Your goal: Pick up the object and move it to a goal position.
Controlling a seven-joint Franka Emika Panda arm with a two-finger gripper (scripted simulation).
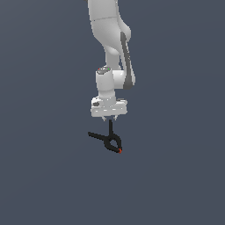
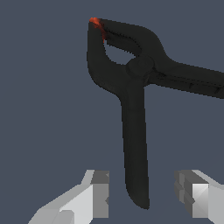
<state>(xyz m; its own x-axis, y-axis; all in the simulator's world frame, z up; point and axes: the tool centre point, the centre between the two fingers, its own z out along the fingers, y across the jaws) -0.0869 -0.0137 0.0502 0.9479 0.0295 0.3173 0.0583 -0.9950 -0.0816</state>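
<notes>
The object, a small black spring clamp (image 1: pixel 109 139) with a red-orange tip (image 1: pixel 120 150), lies on the flat grey floor (image 1: pixel 176 176). One handle points toward the exterior view's left; the other runs up under my hand. My gripper (image 1: pixel 110 118) hangs straight down just above that handle. In the wrist view the clamp (image 2: pixel 133 87) fills the frame, its tip (image 2: pixel 95 22) at the far end. My gripper (image 2: pixel 144 194) is open, and the long handle lies between the two fingers (image 2: pixel 100 192) with a gap on each side.
</notes>
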